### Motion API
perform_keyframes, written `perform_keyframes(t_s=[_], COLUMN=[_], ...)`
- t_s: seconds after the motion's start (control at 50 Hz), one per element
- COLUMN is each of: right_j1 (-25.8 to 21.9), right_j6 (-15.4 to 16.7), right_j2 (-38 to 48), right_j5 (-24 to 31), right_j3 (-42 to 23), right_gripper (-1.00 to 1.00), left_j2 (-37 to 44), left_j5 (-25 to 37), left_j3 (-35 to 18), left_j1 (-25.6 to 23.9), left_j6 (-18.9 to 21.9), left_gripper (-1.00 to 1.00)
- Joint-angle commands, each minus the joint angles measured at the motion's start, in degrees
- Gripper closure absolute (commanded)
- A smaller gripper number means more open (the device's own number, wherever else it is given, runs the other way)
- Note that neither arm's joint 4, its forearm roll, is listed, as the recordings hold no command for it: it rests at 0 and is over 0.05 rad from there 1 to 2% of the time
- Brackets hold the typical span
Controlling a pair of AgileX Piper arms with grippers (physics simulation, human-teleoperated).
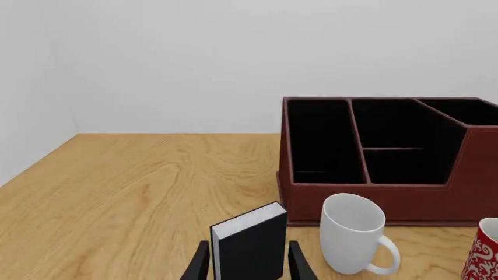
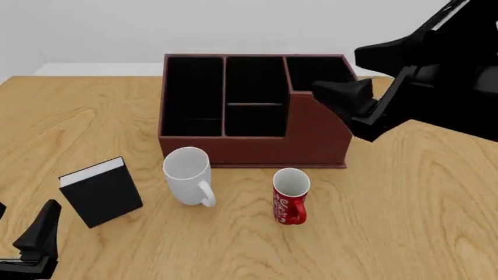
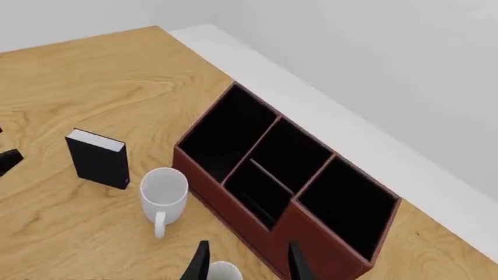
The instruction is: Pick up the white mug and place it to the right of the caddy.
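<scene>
Black book (image 2: 101, 192) upright on wooden table (image 2: 404, 216); red patterned mug (image 2: 290, 195) upright, well apart.

The left gripper (image 2: 35, 248), a black two-fingered claw, was seen low at the near left corner of the front view, with only its fingers and part of its mount in frame. Its two dark fingers (image 1: 200, 265) were held apart, nothing being gripped between them. The right arm (image 2: 444, 76), a bulky black jointed limb, was raised high at the far right. The right gripper (image 3: 245, 262) was pointed downward, its fingers (image 3: 297, 262) likewise spread and nothing clasped.
</scene>
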State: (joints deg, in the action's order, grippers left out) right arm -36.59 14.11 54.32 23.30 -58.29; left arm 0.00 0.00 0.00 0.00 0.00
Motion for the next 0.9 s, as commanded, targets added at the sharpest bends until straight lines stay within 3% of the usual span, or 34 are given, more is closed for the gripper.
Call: perform_keyframes(t_s=[0.02,0.5,0.9], right_j1=[-3.03,-8.34,-8.41], right_j6=[-1.35,-6.61,-8.92], right_j2=[5.30,16.57,23.72], right_j5=[-0.93,-3.77,-3.37], right_j3=[-1.43,-3.61,-7.72], right_gripper=[-1.00,-1.00,-1.00], left_j2=[0.00,0.00,0.00], left_j5=[0.00,0.00,0.00], left_j3=[0.00,0.00,0.00], left_j1=[0.00,0.00,0.00], left_j6=[0.00,0.00,0.00], left_gripper=[-1.00,-1.00,-1.00])
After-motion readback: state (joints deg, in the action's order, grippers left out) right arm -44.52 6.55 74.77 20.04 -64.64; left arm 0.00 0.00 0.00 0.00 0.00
